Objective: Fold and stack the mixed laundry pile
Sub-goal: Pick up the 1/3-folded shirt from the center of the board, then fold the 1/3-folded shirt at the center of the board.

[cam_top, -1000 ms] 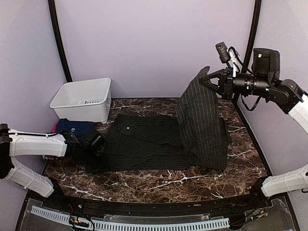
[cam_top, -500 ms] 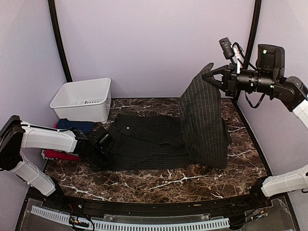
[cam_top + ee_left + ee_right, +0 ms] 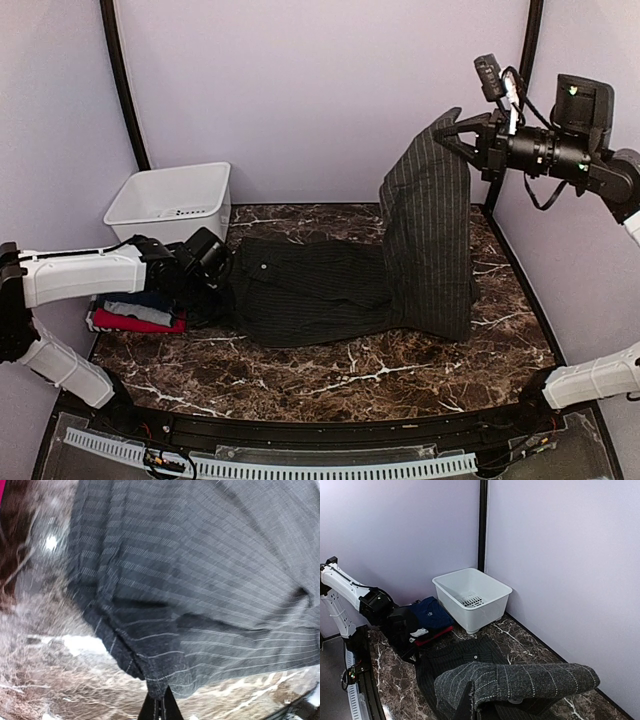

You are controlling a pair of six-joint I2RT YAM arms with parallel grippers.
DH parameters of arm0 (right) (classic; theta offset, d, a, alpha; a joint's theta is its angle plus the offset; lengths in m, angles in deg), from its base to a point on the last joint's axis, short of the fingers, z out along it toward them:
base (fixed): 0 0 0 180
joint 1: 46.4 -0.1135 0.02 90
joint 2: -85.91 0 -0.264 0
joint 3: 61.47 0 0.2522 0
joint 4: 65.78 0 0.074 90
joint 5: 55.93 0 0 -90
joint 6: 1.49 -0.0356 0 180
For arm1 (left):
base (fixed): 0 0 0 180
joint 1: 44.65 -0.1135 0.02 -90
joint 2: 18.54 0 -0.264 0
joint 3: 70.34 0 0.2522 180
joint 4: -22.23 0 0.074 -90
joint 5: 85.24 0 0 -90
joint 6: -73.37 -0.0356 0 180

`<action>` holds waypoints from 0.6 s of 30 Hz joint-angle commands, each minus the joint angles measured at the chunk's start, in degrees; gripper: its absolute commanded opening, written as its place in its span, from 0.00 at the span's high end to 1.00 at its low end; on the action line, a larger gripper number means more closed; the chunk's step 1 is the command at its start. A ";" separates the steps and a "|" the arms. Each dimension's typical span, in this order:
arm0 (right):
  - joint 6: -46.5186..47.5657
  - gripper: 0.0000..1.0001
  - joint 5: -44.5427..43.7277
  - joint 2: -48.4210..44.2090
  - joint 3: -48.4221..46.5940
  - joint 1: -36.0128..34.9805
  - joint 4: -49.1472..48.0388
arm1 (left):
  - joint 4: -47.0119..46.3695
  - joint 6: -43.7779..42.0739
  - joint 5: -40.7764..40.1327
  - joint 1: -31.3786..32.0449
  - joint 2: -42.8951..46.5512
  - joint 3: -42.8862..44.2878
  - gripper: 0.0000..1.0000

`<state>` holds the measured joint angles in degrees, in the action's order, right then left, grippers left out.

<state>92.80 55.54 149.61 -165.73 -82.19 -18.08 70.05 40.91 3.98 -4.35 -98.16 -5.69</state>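
top view: the pinstriped shirt (image 3: 320, 290) lies across the middle of the marble table (image 3: 400, 375). its 3 o'clock end is hoisted into a tall upright fold. the right gripper (image 3: 463, 133), up at 2 o'clock, is clamped on the peak of that fold. the left gripper (image 3: 218, 272), at 9 o'clock, is pinched on the shirt's edge. a red t-shirt (image 3: 135, 323) lies at 8 o'clock and a white bin (image 3: 175, 205) at 10 o'clock.

left wrist: the fingers meet at 6 o'clock, nipping the shirt's hem, with striped cloth filling the view above them.

right wrist: bunched shirt drapes across 6 o'clock over the closed fingers. a navy t-shirt (image 3: 432, 612) lies on the red one at 9 o'clock, just beside the bin.
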 commanded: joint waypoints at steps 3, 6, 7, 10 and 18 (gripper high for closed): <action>4.17 1.00 -3.02 2.94 -2.77 1.83 -2.93 | 2.32 -5.79 4.11 -5.95 -0.90 5.45 1.00; 5.32 1.00 -1.89 4.52 -3.37 4.19 -3.75 | 2.09 -8.15 3.90 -8.00 -2.90 9.33 1.00; 5.77 1.00 -1.34 5.17 -3.59 5.17 -4.01 | 2.18 -9.31 3.78 -8.97 -4.03 10.16 1.00; 6.56 1.00 0.58 7.19 -4.21 8.45 -5.72 | 2.18 -11.24 3.68 -10.58 -6.68 13.97 1.00; 7.22 1.00 7.70 17.80 -11.59 15.49 -8.44 | 0.33 -13.64 4.86 -13.61 -14.71 19.60 1.00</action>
<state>98.97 58.82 163.57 -172.99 -68.63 -21.28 70.31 29.59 8.00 -16.90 -110.44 11.38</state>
